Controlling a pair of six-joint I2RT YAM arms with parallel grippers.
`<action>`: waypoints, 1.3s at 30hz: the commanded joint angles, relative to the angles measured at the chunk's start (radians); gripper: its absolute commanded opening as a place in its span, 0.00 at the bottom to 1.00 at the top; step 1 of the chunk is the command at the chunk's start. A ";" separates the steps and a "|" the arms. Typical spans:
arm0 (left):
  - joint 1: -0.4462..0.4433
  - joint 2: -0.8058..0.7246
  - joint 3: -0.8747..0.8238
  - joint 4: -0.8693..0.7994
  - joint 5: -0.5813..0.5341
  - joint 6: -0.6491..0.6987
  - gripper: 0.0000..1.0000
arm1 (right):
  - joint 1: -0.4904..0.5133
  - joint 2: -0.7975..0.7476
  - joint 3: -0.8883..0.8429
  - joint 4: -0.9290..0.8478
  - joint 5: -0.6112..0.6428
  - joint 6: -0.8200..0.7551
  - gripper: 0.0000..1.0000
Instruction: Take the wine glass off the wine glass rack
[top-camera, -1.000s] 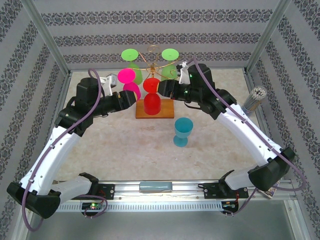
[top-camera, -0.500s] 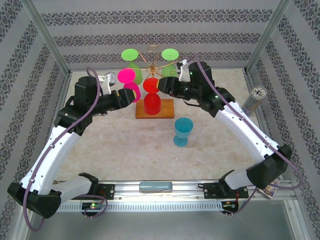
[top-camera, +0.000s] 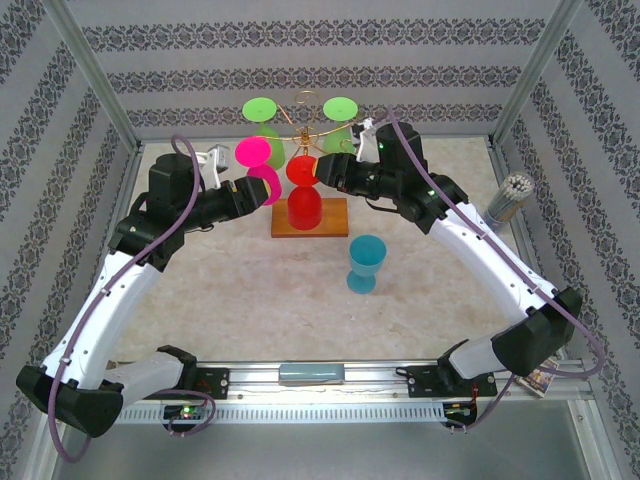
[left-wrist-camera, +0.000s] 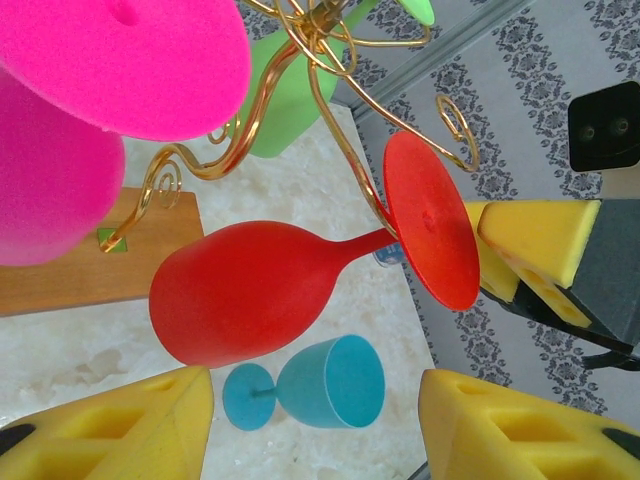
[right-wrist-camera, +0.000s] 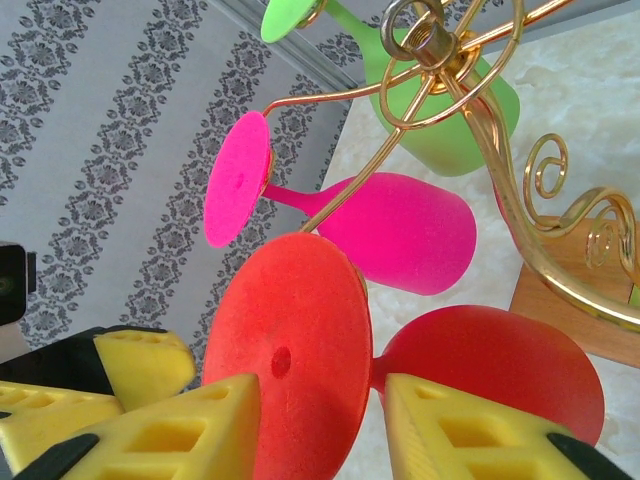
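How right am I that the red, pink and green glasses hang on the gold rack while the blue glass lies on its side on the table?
Nearly. The blue glass stands upright on the table, as the top external view shows. The red glass, the pink glass and the green glasses do hang on the gold rack.

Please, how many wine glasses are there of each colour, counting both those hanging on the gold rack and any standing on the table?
Green glasses: 2
Pink glass: 1
Red glass: 1
Blue glass: 1
Total: 5
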 joint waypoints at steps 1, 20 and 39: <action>0.015 -0.021 -0.009 0.048 0.017 -0.008 0.57 | -0.008 0.011 0.002 0.022 -0.025 0.011 0.37; 0.026 -0.025 -0.029 0.068 0.025 -0.022 0.57 | -0.016 0.016 -0.021 0.038 -0.027 0.020 0.34; 0.033 -0.029 -0.035 0.077 0.025 -0.033 0.57 | -0.025 0.017 -0.022 0.064 -0.049 0.039 0.13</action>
